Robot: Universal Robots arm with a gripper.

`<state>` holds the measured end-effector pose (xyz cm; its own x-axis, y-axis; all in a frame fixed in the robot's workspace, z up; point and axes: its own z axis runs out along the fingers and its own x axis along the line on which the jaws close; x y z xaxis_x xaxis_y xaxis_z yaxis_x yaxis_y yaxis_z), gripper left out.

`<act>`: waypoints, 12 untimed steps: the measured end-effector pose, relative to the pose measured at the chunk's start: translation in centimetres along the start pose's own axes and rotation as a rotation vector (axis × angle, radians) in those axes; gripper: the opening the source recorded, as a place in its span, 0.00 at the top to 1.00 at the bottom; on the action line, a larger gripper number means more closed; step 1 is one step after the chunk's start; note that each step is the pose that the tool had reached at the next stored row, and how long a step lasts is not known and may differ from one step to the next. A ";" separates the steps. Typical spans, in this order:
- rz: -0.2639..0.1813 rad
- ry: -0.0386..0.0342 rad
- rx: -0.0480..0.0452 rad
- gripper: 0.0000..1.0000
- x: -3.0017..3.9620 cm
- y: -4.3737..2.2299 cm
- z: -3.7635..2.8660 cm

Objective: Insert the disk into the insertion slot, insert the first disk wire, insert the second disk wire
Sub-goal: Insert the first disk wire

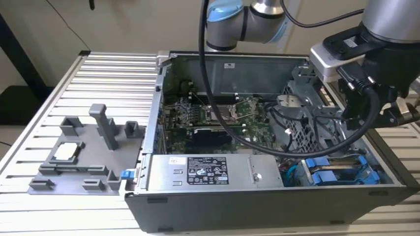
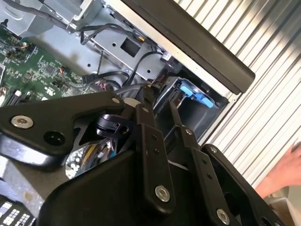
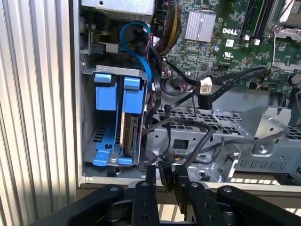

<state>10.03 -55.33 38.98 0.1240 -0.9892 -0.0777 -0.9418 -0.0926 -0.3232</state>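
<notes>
While the disk (image 3: pixel 128 134) sits edge-on in its blue carrier inside the insertion slot (image 3: pixel 87 141), the gripper (image 3: pixel 164 170) hangs near the slot's end, its fingers (image 3: pixel 149 183) drawn narrow on a black wire plug (image 3: pixel 164 177). Loose black cables (image 3: pixel 188 136) crowd the metal cage beside the slot. On the slot's other side the case wall borders the ribbed bench (image 3: pixel 33 117). In the exterior view the arm (image 1: pixel 387 29) reaches down over the computer case (image 1: pixel 262 206) at the exterior view's right.

Open computer case (image 1: pixel 262 206) on slatted table (image 1: pixel 105 69) — green circuit board (image 1: pixel 196 115) inside, grey labelled box (image 1: pixel 206 171) beside it; grey plastic fixture (image 1: pixel 78 157) outside.
</notes>
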 end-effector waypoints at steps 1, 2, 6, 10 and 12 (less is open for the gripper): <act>-0.002 -0.0015 0.0024 0.69 0.00 0.04 0.11; -0.004 -0.0027 0.0048 0.69 0.01 0.06 0.19; -0.011 -0.0095 0.0140 0.69 0.00 0.14 0.43; -0.015 -0.0116 0.0152 0.72 0.00 0.14 0.42; -0.015 -0.0118 0.0151 0.78 0.00 0.12 0.41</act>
<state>10.04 -55.29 38.55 0.1421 -0.9863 -0.0838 -0.9349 -0.1059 -0.3386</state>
